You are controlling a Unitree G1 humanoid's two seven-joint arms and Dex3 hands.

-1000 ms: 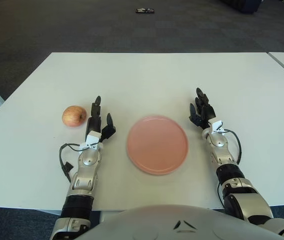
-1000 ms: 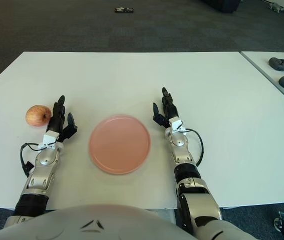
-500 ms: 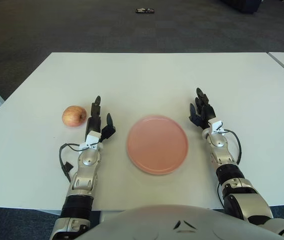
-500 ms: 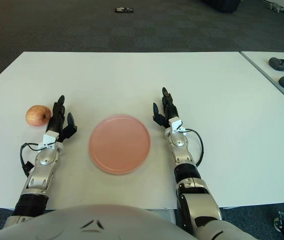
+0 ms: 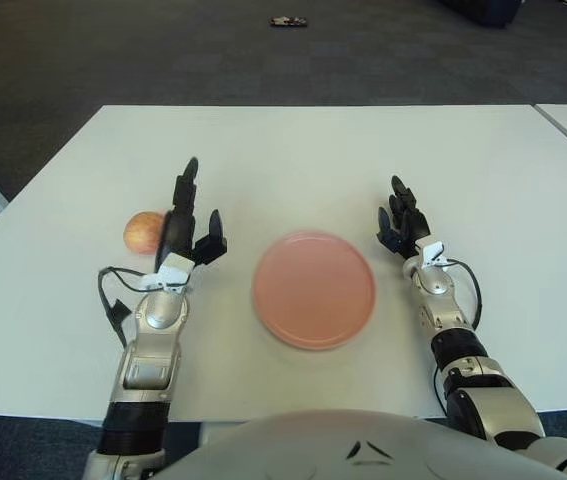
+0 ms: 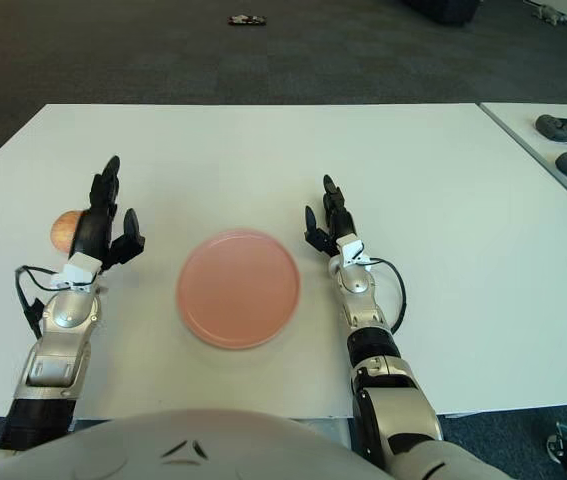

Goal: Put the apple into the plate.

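The apple (image 5: 143,231) lies on the white worktop (image 5: 313,150) at the robot's left, well apart from the pink plate (image 5: 314,289), which sits at the centre front and holds nothing. The apple is partly hidden behind the left hand (image 5: 185,228).

Change over the last second: the left hand has lifted off its earlier position beside the apple and moved forward and toward it. The forearm now angles up and slightly rightward, and the fingers overlap the apple's right edge in both views. The apple and plate have not moved. Judgement: the reach phase has begun; no grasp exists yet, and transfer to the plate remains entirely to be done.

Left hand pose: fingers extended and spread, pointing away from the robot, thumb out to the right, holding nothing. Whether it touches the apple cannot be determined.

Right hand (image 5: 403,226): shows just to the right of the plate, fingers extended and loosely together, holding nothing, position unchanged.

Next requirement, as a judgement: bring the left palm around the apple before closing, since a round fruit may roll if nudged.
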